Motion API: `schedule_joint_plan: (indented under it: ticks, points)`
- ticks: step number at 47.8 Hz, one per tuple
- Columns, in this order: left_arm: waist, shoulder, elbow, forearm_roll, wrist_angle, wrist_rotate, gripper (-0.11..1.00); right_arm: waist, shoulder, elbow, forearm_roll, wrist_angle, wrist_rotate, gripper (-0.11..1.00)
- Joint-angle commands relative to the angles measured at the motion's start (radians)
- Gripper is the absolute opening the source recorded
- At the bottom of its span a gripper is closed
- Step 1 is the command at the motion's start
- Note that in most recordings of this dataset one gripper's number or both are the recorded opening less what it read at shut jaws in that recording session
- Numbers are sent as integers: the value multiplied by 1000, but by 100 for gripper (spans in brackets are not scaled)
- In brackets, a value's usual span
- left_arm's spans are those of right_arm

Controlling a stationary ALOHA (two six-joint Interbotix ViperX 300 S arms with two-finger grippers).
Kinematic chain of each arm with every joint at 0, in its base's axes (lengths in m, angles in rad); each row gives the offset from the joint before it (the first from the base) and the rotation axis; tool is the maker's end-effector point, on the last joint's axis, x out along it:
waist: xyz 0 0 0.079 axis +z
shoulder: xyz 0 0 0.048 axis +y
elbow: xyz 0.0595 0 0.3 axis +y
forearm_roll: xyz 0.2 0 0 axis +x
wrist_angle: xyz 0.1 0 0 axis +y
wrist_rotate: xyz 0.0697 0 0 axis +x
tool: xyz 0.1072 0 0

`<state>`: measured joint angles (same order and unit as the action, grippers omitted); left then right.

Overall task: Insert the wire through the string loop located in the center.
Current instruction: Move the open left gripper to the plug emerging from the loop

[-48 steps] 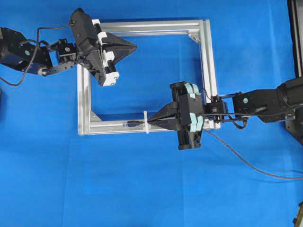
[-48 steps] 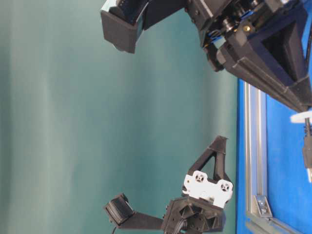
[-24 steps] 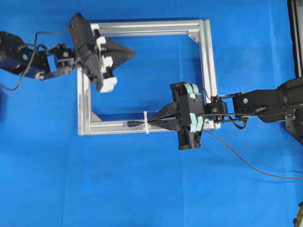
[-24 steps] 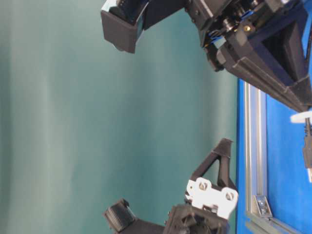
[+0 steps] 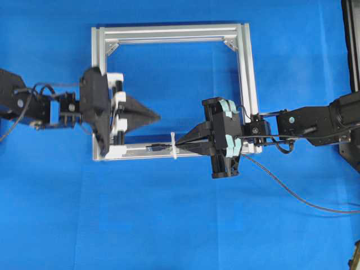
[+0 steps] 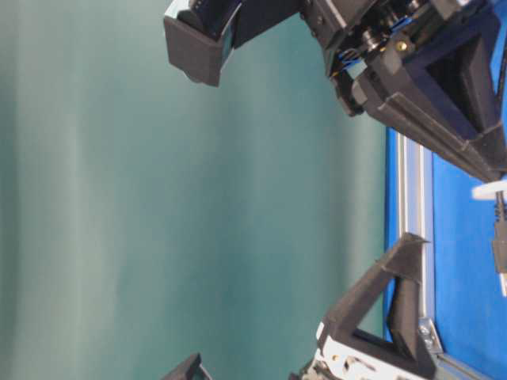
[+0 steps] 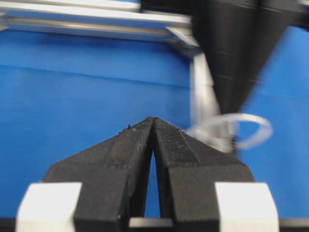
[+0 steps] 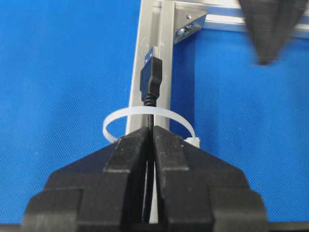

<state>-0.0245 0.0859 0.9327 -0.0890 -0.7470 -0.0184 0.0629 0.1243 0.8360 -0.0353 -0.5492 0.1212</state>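
The wire's (image 8: 150, 79) dark plug with its metallic tip lies along the frame's bottom bar, just past the string loop (image 8: 112, 124). The thin cable runs back through the white loop into my right gripper (image 8: 150, 129), which is shut on it just short of the loop. From above, the plug (image 5: 157, 148) lies left of the loop (image 5: 174, 145), and the right gripper (image 5: 179, 148) is on its right. My left gripper (image 5: 159, 117) is shut and holds nothing. It points right, above and to the left of the plug. Its wrist view shows the shut tips (image 7: 153, 120) with the loop (image 7: 251, 118) blurred at right.
The square aluminium frame (image 5: 169, 31) lies flat on the blue table with silver corner brackets (image 8: 188, 21). The wire's free length (image 5: 292, 194) trails right and down behind the right arm. A dark stand edge (image 5: 351, 45) runs along the right side.
The left arm has swung from the frame's top left corner down to its lower left side, tips pointing right toward the loop. The right gripper, wire and loop have not moved.
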Motion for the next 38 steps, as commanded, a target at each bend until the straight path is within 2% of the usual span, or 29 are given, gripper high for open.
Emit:
schedule_joint_plan:
  ticks: [1, 10, 33, 35, 38]
  points:
    - [-41, -29, -9, 2, -6, 0, 0, 2, -11, -15, 0, -8, 0, -1]
    - [-98, -28, -17, 3, -12, 0, 0, 2, -12, -15, 0, -8, 0, -1]
    - [-100, -28, -18, 2, 14, 0, 1, 2, -12, -14, -2, -8, 0, -1]
    - [-100, -26, -21, 2, 14, -2, 3, 2, -12, -12, 0, -8, -2, -1]
    - [-100, -23, -28, 3, 14, -2, 17, 2, -11, -12, -2, -8, 0, -1]
